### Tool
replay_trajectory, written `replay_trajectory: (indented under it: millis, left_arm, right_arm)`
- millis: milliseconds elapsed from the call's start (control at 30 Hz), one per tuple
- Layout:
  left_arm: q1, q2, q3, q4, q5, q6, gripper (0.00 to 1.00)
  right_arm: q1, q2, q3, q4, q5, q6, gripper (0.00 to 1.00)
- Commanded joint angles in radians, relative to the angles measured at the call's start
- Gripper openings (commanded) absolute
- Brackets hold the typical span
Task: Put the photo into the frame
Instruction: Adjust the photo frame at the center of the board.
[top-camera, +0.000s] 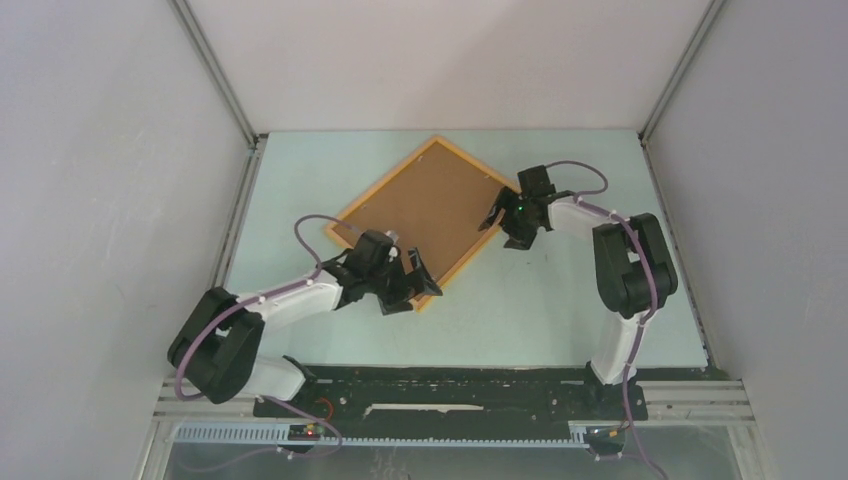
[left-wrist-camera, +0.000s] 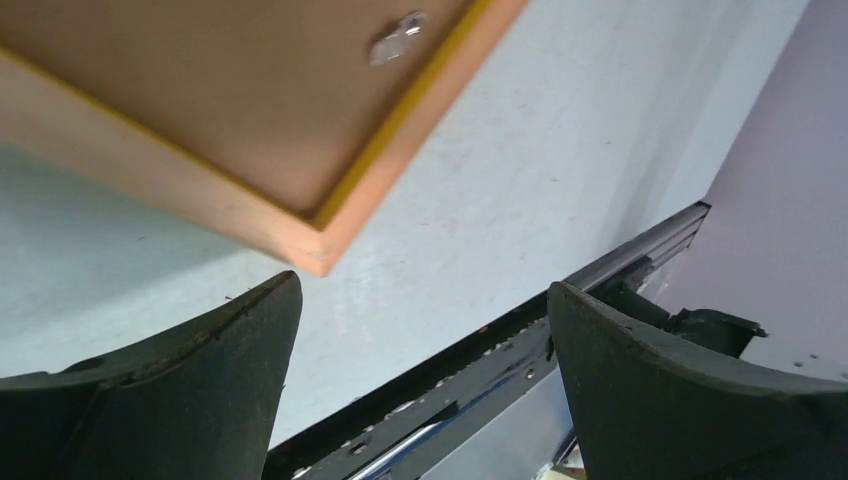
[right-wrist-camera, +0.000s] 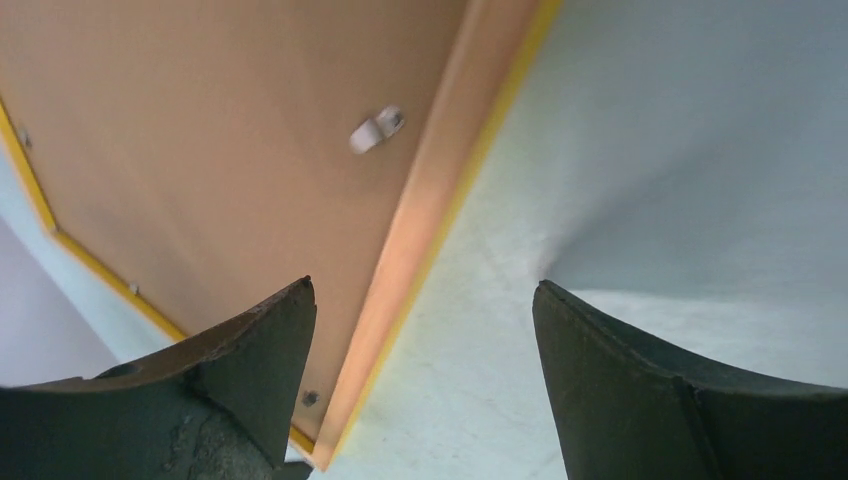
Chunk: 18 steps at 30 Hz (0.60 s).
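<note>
The frame (top-camera: 478, 162) lies face down on the pale table, turned like a diamond, with its yellow-orange rim around the brown backing board (top-camera: 425, 215). The photo is out of view. My left gripper (top-camera: 415, 285) stands open just off the frame's near corner, whose rim (left-wrist-camera: 400, 160) sits above my spread fingers (left-wrist-camera: 230, 380). My right gripper (top-camera: 500, 232) is open at the frame's right corner; one finger (right-wrist-camera: 250, 370) is over the backing board (right-wrist-camera: 200, 130), the other over bare table, with the rim (right-wrist-camera: 440, 200) between them. Small metal clips (left-wrist-camera: 397, 42) (right-wrist-camera: 376, 130) sit on the board.
White enclosure walls close in the table on the left (top-camera: 120, 200), right (top-camera: 760, 200) and back. A black mounting rail (top-camera: 450, 385) runs along the near edge, also seen from the left wrist as a dark rail (left-wrist-camera: 480, 350).
</note>
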Motion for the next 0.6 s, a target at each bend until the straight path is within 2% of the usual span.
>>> replay_trajectory:
  millis: [0,100,167,300,433,500,567]
  left_arm:
    - [-0.014,-0.076,0.106,-0.055,-0.105,0.018,1.00]
    - [-0.007,-0.136,0.185,-0.189,-0.218,0.172,1.00]
    - [0.035,-0.153,0.246,-0.283,-0.269,0.247,1.00]
    - [0.215,-0.134,0.359,-0.392,-0.221,0.354,1.00]
    - [0.401,-0.020,0.483,-0.420,-0.208,0.414,1.00]
    - [0.462,0.081,0.556,-0.420,-0.197,0.423,1.00]
    - [0.511,0.188,0.630,-0.418,-0.127,0.411,0.98]
  right_arm:
    - [-0.057,0.015,0.109,-0.137,0.075,-0.142,0.87]
    - [-0.077,0.046,0.152,-0.175,0.057,-0.188,0.83]
    - [-0.070,0.074,0.192,-0.213,0.056,-0.203,0.82]
    - [-0.017,0.089,0.229,-0.253,0.080,-0.219,0.82]
    - [0.029,0.090,0.234,-0.285,0.144,-0.216,0.84]
    - [0.053,0.098,0.239,-0.289,0.157,-0.223,0.84]
    - [0.073,0.122,0.268,-0.320,0.184,-0.235,0.84]
